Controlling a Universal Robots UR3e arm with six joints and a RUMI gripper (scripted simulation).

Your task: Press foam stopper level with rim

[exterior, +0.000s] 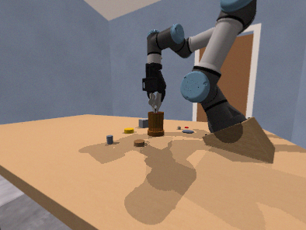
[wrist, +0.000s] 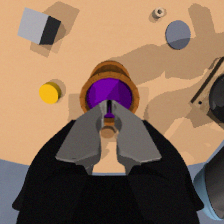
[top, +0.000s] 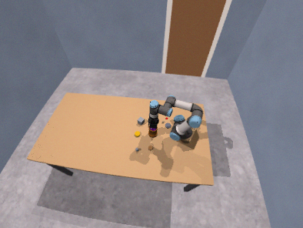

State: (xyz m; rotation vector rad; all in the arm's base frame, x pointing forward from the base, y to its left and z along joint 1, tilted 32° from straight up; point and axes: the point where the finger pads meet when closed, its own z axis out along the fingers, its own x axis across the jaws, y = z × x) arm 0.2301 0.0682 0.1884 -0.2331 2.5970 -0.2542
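Wrist view: my gripper (wrist: 109, 100) fully closed, holding nothing, tips directly above purple foam stopper (wrist: 111, 96) inside upright jar (wrist: 88, 85).

Brown ribbed jar (exterior: 155, 123) upright on table, purple foam stopper (wrist: 110, 95) sunk below rim

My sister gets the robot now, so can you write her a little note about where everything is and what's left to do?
Gripper: shut, holding nothing, tips pointing down onto the purple foam stopper.
Jar: upright on the table, beside the yellow disc.
Done: the press is under way; in the exterior view no stopper shows above the rim.
Left: lift off, then check the stopper's top rests level with the rim, nothing on it.
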